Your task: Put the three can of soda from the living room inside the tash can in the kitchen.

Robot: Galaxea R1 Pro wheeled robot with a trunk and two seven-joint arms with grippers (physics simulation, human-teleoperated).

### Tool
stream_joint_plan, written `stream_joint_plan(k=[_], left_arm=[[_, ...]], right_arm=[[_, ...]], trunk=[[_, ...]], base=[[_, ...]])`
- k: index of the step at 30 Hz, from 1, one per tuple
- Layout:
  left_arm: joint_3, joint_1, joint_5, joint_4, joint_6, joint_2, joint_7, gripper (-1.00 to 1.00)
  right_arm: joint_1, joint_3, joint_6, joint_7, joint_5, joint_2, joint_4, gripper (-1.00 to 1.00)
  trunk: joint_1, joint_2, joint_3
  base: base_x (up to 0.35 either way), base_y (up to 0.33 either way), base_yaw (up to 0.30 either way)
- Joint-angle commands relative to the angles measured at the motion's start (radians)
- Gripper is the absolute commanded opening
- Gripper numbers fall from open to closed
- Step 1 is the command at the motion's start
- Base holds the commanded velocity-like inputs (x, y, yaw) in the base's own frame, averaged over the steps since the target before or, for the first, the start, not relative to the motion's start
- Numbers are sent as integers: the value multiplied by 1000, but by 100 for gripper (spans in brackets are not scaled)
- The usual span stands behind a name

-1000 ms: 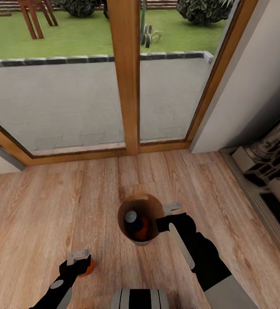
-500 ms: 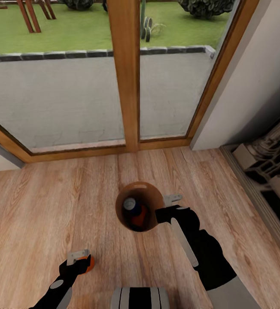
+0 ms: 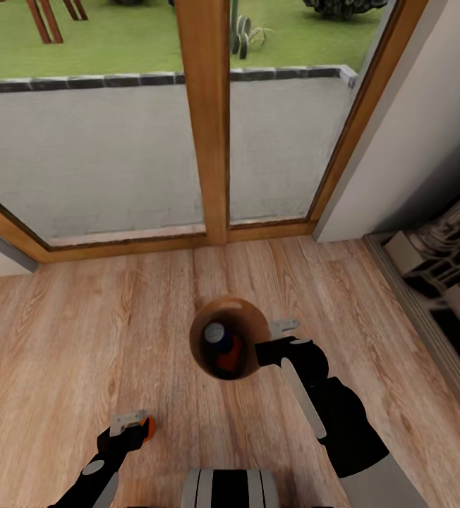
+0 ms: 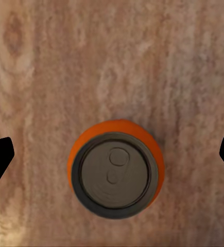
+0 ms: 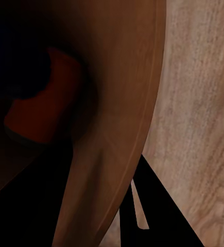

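Observation:
The tash can [image 3: 247, 321], brown inside, hangs over the wood floor with my right gripper [image 3: 264, 344] shut on its rim. In it lie a dark blue can of soda [image 3: 216, 333] with a silver top and an orange one [image 3: 230, 360]. The right wrist view shows the brown wall [image 5: 117, 103] of the tash can, the orange can [image 5: 39, 113] deep in shadow, and one dark finger [image 5: 153, 216] outside the rim. A third can of soda [image 4: 115, 175], orange, stands upright on the floor. My left gripper [image 3: 131, 427] hovers open above that can [image 3: 148, 425], fingertips wide apart.
Wood-framed glass doors [image 3: 205, 120] close the far side, with a paved terrace and lawn beyond. An off-white wall [image 3: 413, 141] and a carved grey-brown structure with dark openings stand to the right. Pale wood floor [image 3: 82, 339] lies open to the left.
The whole view has shifted a little. The tash can now shows from straight above, its grey outside gone from sight. My left gripper covers more of the orange can on the floor.

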Motion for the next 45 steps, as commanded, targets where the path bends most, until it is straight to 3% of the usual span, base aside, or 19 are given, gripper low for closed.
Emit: stream_joint_plan(k=[1,14,20,38,45], left_arm=[[0,0,0,0,0,0,0,100],[-1,0,0,0,0,0,0,100],[-1,0,0,0,0,0,0,100],[-1,0,0,0,0,-1,0,100],[-1,0,0,0,0,0,0,100]], right_arm=[[-1,1,-3,0,-17,0,-1,-100],[0,2,-3,0,-17,0,-1,-100],[0,1,-4,1,-17,0,-1,-100],[0,1,-4,1,-17,0,-3,-100],[0,2,-4,1,-17,0,-3,-100]], trunk=[[0,0,-2],[0,0,-19],[23,-42,-38],[38,-70,-51],[61,-112,-70]], base=[[0,0,0],[0,0,0],[0,0,0],[0,0,0],[0,0,0]])
